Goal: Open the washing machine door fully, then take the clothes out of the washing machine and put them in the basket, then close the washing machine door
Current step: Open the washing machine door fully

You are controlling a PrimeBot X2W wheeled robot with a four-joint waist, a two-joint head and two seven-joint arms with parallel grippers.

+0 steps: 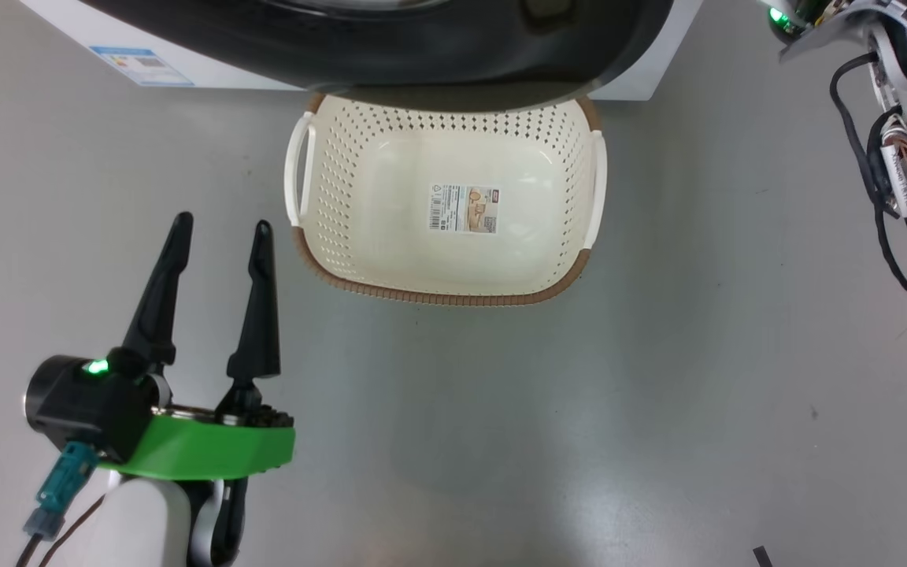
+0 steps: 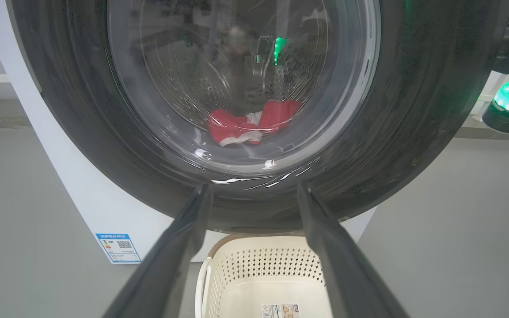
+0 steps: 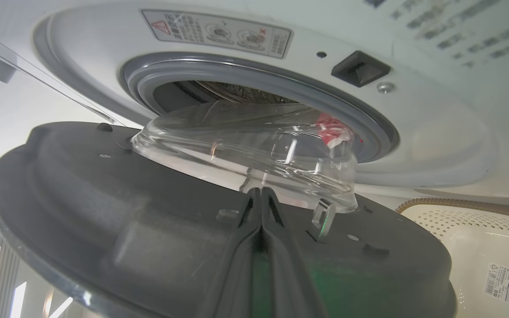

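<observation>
The washing machine door (image 3: 104, 198) stands partly open, its glass bowl clear of the grey gasket. My right gripper (image 3: 259, 191) is shut with nothing in it, its tips against the door's inner face at the foot of the bowl. Red clothes (image 2: 237, 126) lie in the drum of the washing machine (image 2: 95, 207), seen through the glass, and they also show as the clothes (image 3: 332, 128) past the bowl. The basket (image 1: 438, 298) stands empty on the floor under the door (image 1: 438, 55). My left gripper (image 1: 223, 222) hangs open to the left of the basket, facing the door's front.
Grey floor lies all around the basket. My right arm (image 1: 902, 118) with its cables reaches up along the right side of the head view. A blue label (image 2: 117, 247) sits low on the washer's white front. The black door rim overhangs the basket's far edge.
</observation>
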